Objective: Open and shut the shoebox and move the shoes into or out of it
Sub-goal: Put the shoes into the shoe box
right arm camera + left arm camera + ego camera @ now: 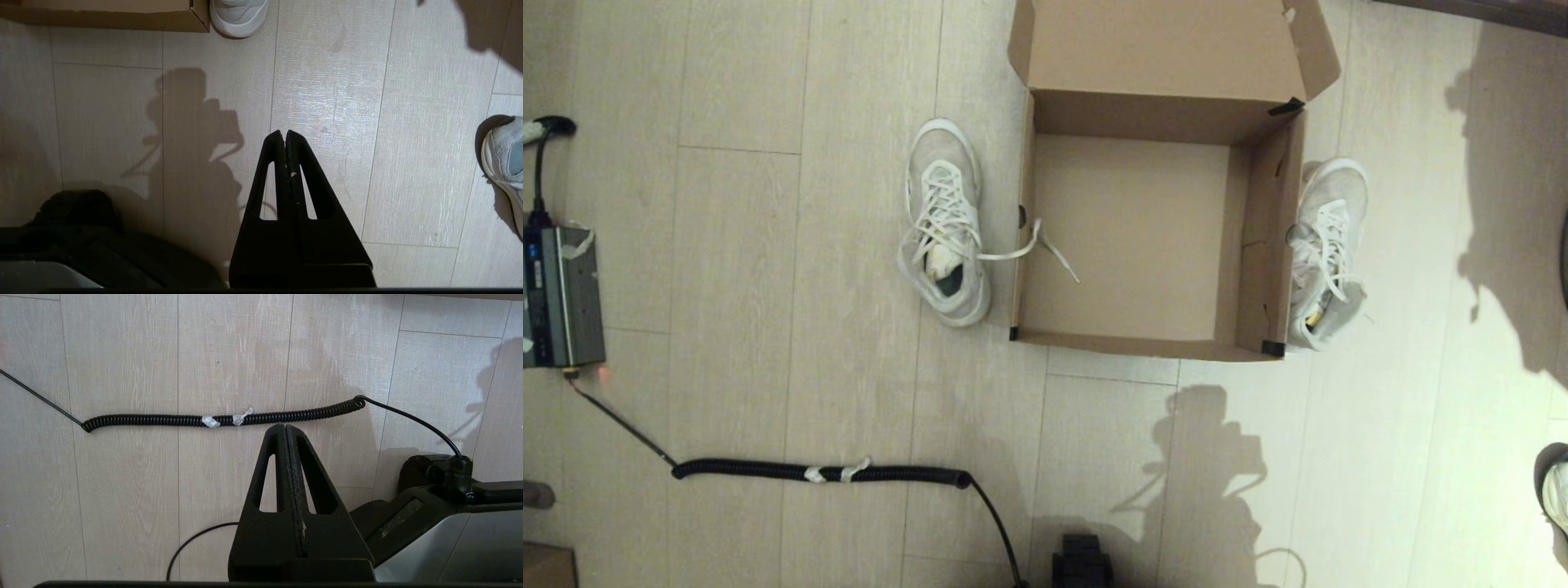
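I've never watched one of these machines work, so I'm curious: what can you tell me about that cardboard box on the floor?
The shoebox is plain brown cardboard with black tape at its corners. It sits upright on the pale wooden floor, its hinged lid folded back, and nothing lies inside except a white lace end draped over one wall. That lace belongs to the sneaker beside its left wall; the other sneaker stands close against its right wall. No gripper touches it.

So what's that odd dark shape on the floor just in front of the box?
Head view: it is a shadow cast on the floor before the shoebox, under light from behind. Right wrist view: the same shadow beside the shut right pincer. Left wrist view: softer shadow behind the shut left pincer.
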{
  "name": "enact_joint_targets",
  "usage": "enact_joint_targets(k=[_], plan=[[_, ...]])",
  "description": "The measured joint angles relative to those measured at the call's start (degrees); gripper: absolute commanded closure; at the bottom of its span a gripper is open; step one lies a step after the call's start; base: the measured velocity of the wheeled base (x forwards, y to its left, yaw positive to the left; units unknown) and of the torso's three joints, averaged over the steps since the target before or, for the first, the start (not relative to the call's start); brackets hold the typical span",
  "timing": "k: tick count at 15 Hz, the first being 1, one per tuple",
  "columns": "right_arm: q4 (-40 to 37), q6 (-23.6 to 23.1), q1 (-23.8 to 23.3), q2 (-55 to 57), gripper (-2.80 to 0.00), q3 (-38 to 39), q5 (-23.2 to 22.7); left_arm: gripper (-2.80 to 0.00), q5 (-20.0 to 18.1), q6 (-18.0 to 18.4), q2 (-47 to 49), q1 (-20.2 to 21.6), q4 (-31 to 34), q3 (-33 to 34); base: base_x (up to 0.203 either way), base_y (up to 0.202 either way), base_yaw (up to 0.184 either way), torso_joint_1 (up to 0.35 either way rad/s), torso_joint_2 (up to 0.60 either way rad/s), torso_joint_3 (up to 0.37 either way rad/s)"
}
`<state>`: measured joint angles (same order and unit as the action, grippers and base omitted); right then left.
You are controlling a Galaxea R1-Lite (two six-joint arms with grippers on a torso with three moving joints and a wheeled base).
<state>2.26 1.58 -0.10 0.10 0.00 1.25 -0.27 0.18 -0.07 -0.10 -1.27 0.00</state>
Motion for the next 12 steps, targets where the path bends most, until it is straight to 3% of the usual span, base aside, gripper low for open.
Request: enact_joint_targets(k=[6,9,12], plan=[[-2.3,0.1,0.1,1.7,0.00,-1.2,-0.8,0.00,-0.2,0.6,0.2,0.0,0.8,-0.7,0.000,0.000,0.000,0.000,0.00,0.000],[-2.4,5.9,0.1,10.4,0.00,-11.5,-1.4,0.00,-1.7,0.0,6.3,0.0,1.0,-8.6,0.000,0.000,0.000,0.000,0.00,0.000],[-1.6,12.0,0.1,26.7,0.00,-22.0,-2.8,0.00,-4.3,-1.9,21.9,-0.2,1.0,-20.8,0.000,0.000,0.000,0.000,0.00,0.000]])
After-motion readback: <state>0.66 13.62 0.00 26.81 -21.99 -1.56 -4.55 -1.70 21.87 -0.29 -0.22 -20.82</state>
